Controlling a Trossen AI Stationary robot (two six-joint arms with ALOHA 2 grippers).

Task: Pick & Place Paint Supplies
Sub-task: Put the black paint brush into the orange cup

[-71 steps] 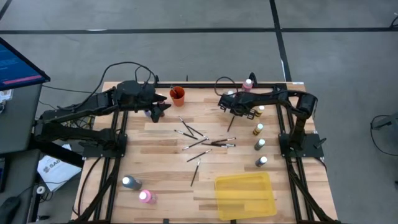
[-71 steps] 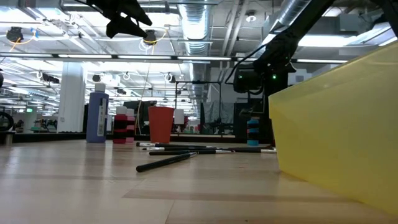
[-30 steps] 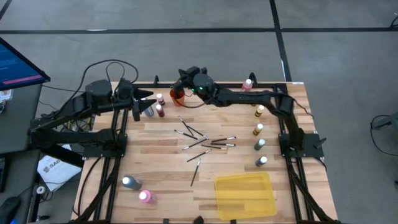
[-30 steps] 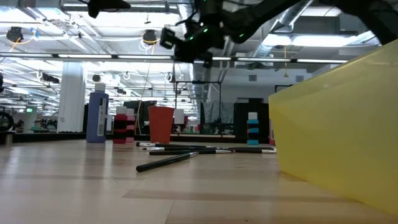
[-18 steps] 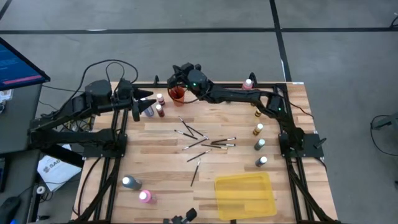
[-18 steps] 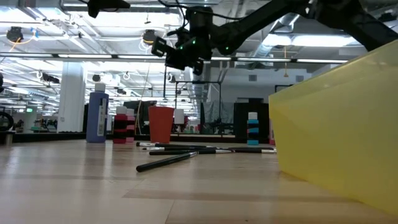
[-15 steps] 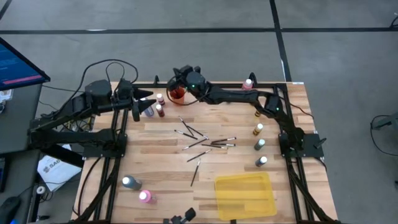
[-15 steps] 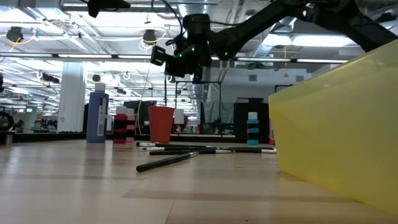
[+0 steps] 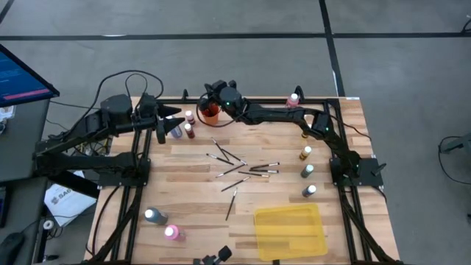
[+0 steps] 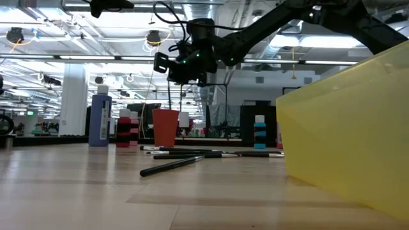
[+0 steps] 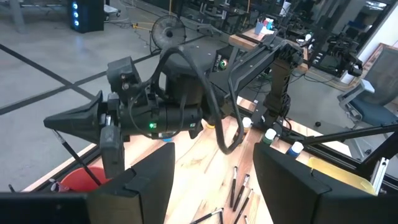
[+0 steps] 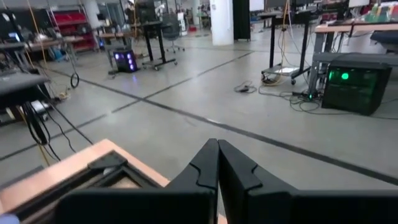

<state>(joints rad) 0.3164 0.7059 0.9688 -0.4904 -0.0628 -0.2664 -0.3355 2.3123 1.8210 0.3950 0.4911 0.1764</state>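
Observation:
My right gripper (image 9: 210, 94) reaches across to the table's far left and hangs level above the orange cup (image 9: 209, 112). It is shut on a thin dark paintbrush (image 11: 71, 149). The right wrist view shows its fingers (image 12: 208, 163) closed together. My left gripper (image 9: 171, 124) waits open, raised above a blue bottle (image 9: 174, 131) and two brown bottles (image 9: 190, 118) that stand on the wood; nothing is between its fingers (image 11: 143, 180). Several more paintbrushes (image 9: 239, 169) lie scattered at the table's middle. My right gripper pinches the paintbrush's upper end (image 11: 57, 132) between its two fingertips. The fingers lie level and come from the table's right. The paintbrush hangs slanting below them, and its lower end (image 11: 87, 171) reaches down to the mouth of the orange cup (image 11: 81, 182).
A pink bottle (image 9: 294, 99) stands at the far edge, and several bottles (image 9: 307, 171) line the right side. Two bottles (image 9: 153, 216) stand near the front left. A flat yellow tray (image 9: 289, 230) lies at the front right and fills the low view's right (image 10: 345, 128).
My right gripper, still shut on the paintbrush, has gone toward the table's left edge and risen, coming over the orange cup. The brush has travelled with it, hanging below the fingers.

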